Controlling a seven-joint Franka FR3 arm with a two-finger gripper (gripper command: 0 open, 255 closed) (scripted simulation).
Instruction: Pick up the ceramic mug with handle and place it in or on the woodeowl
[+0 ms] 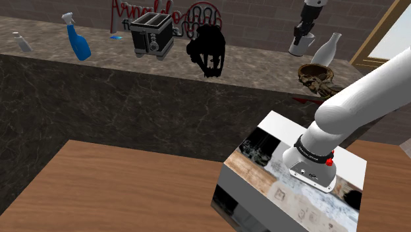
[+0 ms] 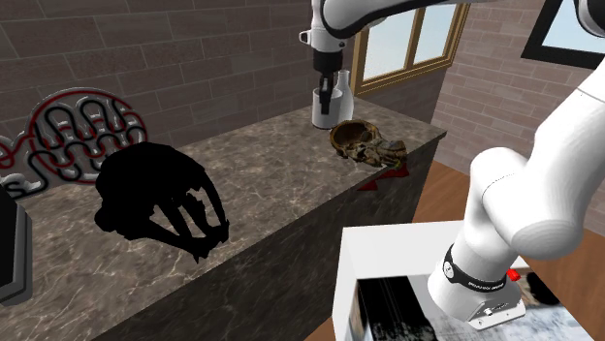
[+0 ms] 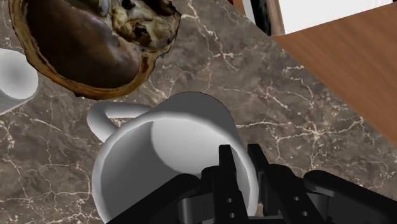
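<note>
White and plain, the handled mug is pinched in my gripper: one black finger inside the rim, the other outside, closed on the wall across from the handle. The mug is over the dark marbled counter, just beside the brown bowl with a knobbly lump at its side. I cannot tell whether its base touches the stone. A white bottle stands near the bowl.
</note>
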